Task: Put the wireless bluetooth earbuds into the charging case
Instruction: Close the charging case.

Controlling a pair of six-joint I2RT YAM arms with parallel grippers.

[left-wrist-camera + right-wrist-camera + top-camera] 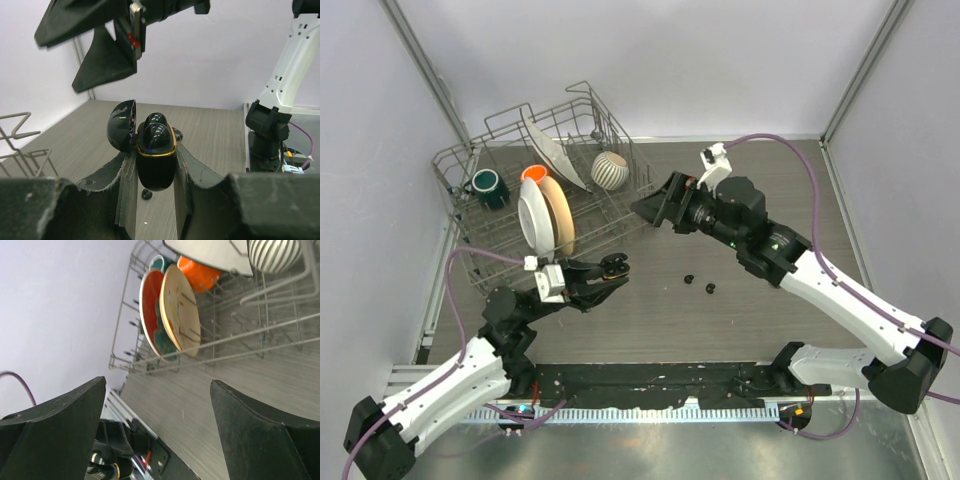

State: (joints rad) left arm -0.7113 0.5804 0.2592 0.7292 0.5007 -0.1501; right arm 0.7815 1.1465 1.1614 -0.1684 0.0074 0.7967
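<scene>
Clamping the charging case point(156, 170), the left gripper point(612, 275) held it above the table point(720, 330). The case's long axis ran along the fingers, its mouth pointed up, and the lid point(121, 126) was swung open to one side. Glossy rounded shapes sat in the mouth, the empty bud wells. Right of the case, down on the table, two loose wireless bluetooth earbuds point(689, 278) lay near each other. Beyond the case and to its right hovered the right gripper point(650, 210), jaws spread wide, nothing between them! It was the free hand, and the buds lay below it, back toward the case. Farthest off, left of the case, stood the dish rack point(460, 160).
</scene>
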